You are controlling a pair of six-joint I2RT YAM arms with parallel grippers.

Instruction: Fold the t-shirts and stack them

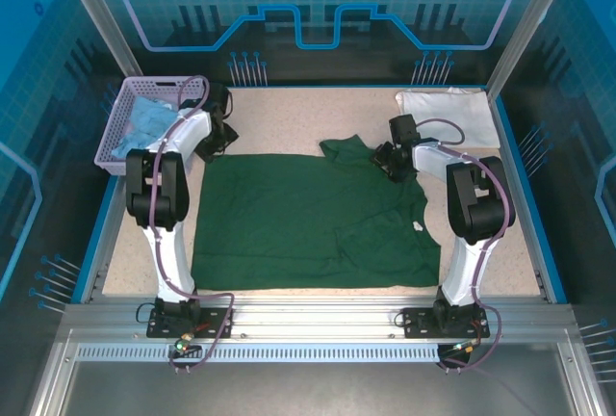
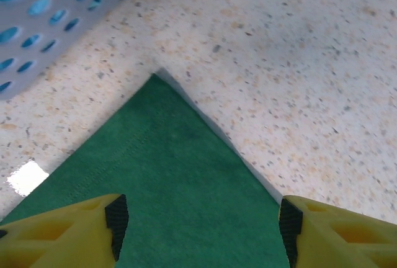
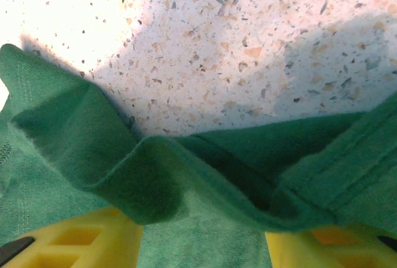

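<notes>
Half the right pincer (image 3: 201, 243) hides under bunched green t-shirt (image 1: 308, 223).

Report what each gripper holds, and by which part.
Left gripper holds nothing, jaws open above a corner of the dark green cloth t-shirt. Right gripper has a bunched fold between the jaws; grip unclear.

Both arms rise from their bases at the near edge, bend at the elbow and reach forward. The left arm (image 1: 159, 204) stands tall on its side, wrist tipped downward. Its left gripper (image 2: 201, 218) hangs low with the yellow fingers (image 2: 74, 231) spread wide. The right arm (image 1: 472, 214) folds inward toward the middle. The right gripper (image 3: 205, 246) is low as well, with its fingers apart and their tips out of sight.
</notes>
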